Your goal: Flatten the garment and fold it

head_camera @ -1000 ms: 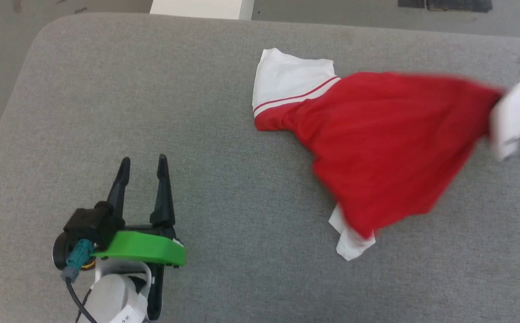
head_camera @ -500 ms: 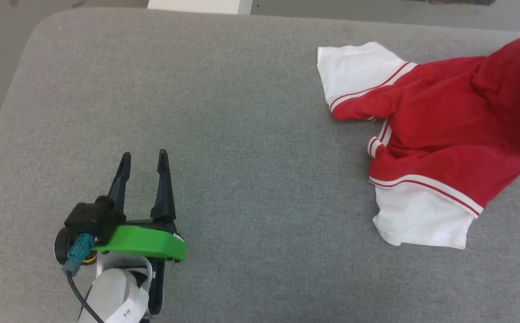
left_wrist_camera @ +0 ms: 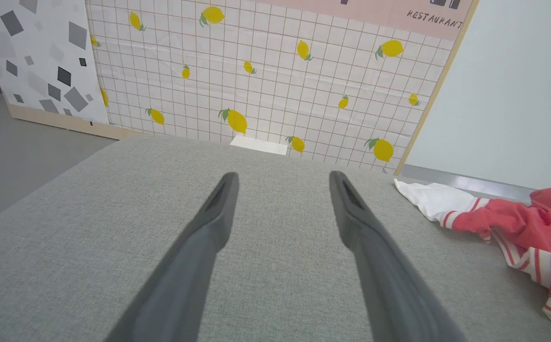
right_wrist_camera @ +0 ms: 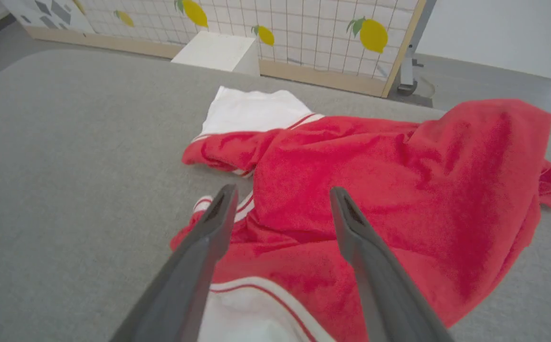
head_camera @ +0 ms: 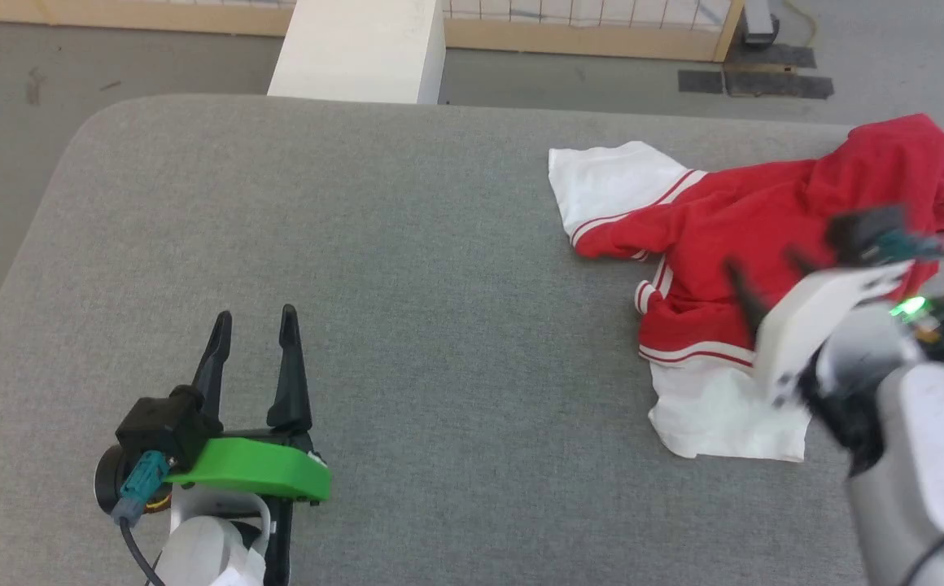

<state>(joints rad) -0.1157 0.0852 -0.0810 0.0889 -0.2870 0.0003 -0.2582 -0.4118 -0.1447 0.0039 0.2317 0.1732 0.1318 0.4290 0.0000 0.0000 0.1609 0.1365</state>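
The garment (head_camera: 732, 220) is found crumpled on the far right part of the grey bench (head_camera: 399, 244). One white sleeve is spread flat towards the left, and a second white sleeve is laid towards the near edge. The red body is bunched up between them and heaped towards the right. The right gripper (right_wrist_camera: 283, 190) is held over the near part of the red cloth, its pale forearm entering from the near right and blurred in the head view. Its fingers (right_wrist_camera: 356, 237) are spread apart with nothing caught between them; contact with the cloth cannot be determined. The left gripper (head_camera: 255, 316) is held raised over the near left of the bench, well apart from the garment. Its fingers (left_wrist_camera: 209, 228) are directed towards the far edge and parted, with only bare bench seen between them.
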